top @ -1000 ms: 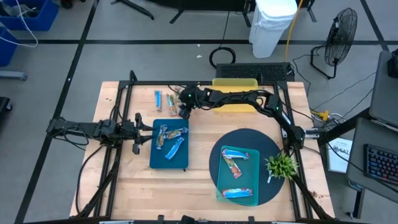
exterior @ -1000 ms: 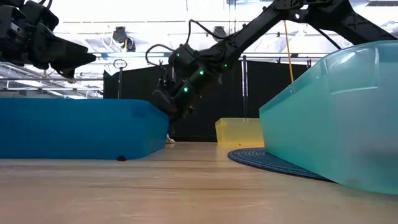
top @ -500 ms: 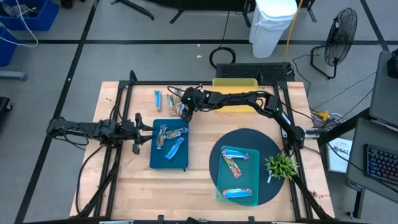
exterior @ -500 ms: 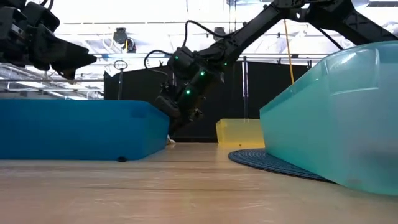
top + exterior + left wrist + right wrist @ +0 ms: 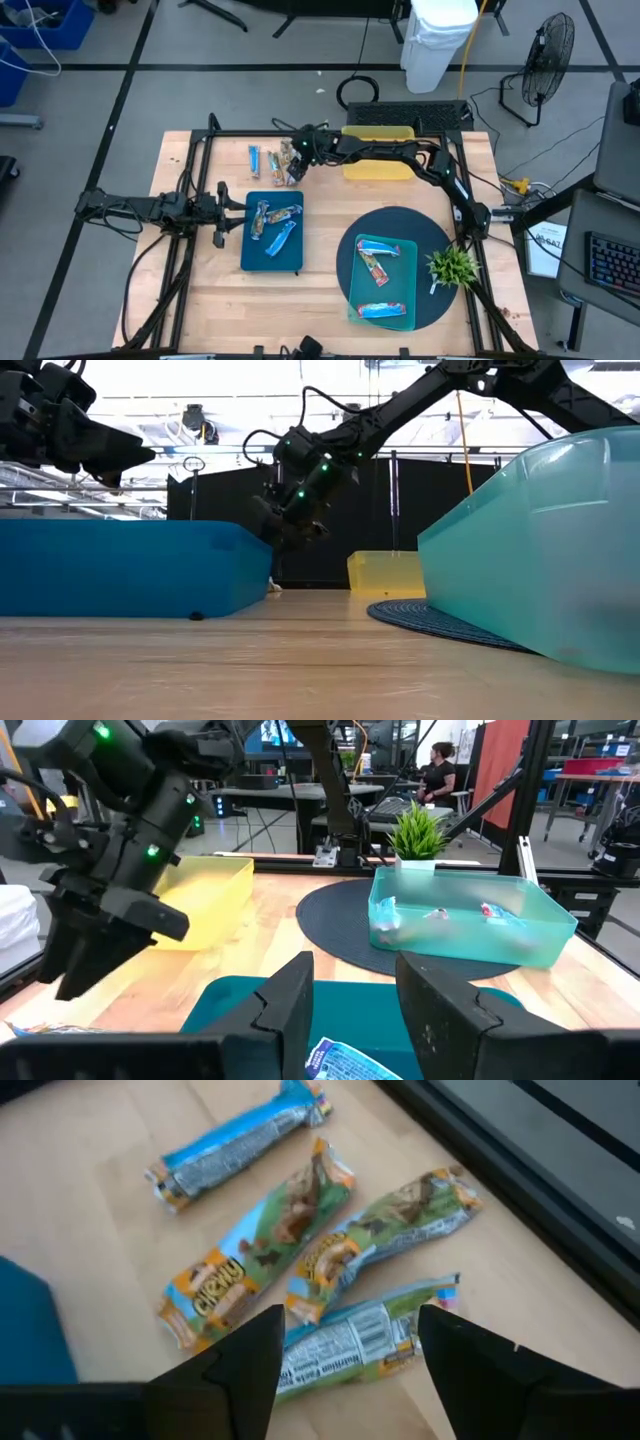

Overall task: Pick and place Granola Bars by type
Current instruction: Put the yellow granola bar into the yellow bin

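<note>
Several loose granola bars [image 5: 260, 1245] lie flat on the wood near the table's far left: one blue [image 5: 240, 1145], the others mottled brown and green [image 5: 385, 1230]. In the high view the same group [image 5: 275, 162] shows beside my right gripper [image 5: 300, 150]. That gripper [image 5: 350, 1325] hovers above them, open and empty. More bars [image 5: 280, 238] lie in the blue tray [image 5: 247, 255], and others [image 5: 378, 262] in the teal tray [image 5: 352, 275]. My left gripper [image 5: 225, 210] waits open at the blue tray's left side, above its rim [image 5: 230, 995].
A yellow tray [image 5: 378, 150] sits at the far edge under the right arm. The teal tray stands on a round dark mat [image 5: 440, 240] beside a small green plant [image 5: 452, 265]. Black frame rails [image 5: 200, 150] border the table. Bare wood lies between the two trays.
My right gripper has moved from over the blue tray's far edge toward the table's far edge and has risen. The loose bars it stood over now show beside it. The left arm has kept still.
</note>
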Robot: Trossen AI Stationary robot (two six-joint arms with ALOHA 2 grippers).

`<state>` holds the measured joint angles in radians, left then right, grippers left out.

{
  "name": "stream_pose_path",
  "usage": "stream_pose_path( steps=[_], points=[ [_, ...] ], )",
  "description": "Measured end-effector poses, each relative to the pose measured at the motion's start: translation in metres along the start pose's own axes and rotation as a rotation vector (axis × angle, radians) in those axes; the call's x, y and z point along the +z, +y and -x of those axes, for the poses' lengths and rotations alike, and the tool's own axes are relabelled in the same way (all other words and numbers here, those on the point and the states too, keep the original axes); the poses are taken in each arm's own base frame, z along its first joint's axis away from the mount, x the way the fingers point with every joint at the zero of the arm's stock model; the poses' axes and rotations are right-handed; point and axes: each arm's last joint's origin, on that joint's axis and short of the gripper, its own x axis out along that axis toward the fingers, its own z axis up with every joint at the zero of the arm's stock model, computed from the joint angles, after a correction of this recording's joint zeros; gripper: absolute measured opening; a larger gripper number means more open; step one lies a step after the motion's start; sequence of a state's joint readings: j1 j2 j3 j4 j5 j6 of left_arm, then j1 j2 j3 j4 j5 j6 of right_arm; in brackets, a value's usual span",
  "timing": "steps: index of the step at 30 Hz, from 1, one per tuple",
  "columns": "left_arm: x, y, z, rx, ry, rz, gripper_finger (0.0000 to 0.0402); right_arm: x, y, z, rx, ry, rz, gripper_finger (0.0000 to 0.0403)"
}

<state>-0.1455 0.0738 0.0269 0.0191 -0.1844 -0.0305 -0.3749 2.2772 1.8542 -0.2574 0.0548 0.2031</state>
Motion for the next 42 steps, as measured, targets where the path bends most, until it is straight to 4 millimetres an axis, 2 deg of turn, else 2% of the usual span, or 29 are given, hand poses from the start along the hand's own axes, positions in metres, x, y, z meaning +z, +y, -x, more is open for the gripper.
stream_pose_path(
  steps=[5,8,10,13,15,17,21,26,29,33,36,42],
  points=[
    [0.000,0.000,0.000,0.000,0.000,0.000,0.0147,-0.006,0.002,-0.002,0.013,0.015,0.040,0.0216],
    [0.000,0.000,0.000,0.000,0.000,0.000,0.0147,-0.006,0.010,0.006,0.126,0.051,0.122,0.0206],
    [0.000,0.000,0.000,0.000,-0.001,0.000,0.0148,0.003,0.019,0.025,0.209,0.036,0.180,0.0193],
    [0.000,0.000,0.000,0.000,-0.001,0.000,0.0148,0.015,0.030,0.071,0.279,0.054,0.278,0.0163],
    [0.000,0.000,0.000,0.000,0.000,0.000,0.0147,0.014,0.036,0.101,0.287,0.035,0.353,0.0141],
    [0.000,0.000,0.000,0.000,-0.001,0.000,0.0148,0.002,0.038,0.129,0.301,0.009,0.399,0.0118],
    [0.000,0.000,0.000,0.000,-0.001,0.000,0.0148,-0.032,0.035,0.188,0.344,-0.189,0.428,0.0070],
    [0.000,0.000,0.000,0.000,-0.003,0.000,0.0147,-0.101,0.013,0.247,0.382,-0.352,0.379,0.0015],
    [0.002,0.000,0.000,-0.001,-0.019,0.004,0.0147,-0.136,-0.003,0.274,0.400,-0.484,0.360,0.0004],
    [0.004,0.000,0.000,-0.001,-0.040,0.008,0.0147,-0.173,-0.020,0.288,0.305,-0.567,0.318,0.0006],
    [0.006,0.000,0.000,-0.013,-0.062,0.045,0.0147,-0.192,-0.028,0.294,0.291,-0.600,0.308,0.0001],
    [0.006,0.000,0.000,-0.003,-0.062,0.058,0.0148,-0.226,-0.037,0.290,0.286,-0.632,0.356,0.0001]
  ],
)
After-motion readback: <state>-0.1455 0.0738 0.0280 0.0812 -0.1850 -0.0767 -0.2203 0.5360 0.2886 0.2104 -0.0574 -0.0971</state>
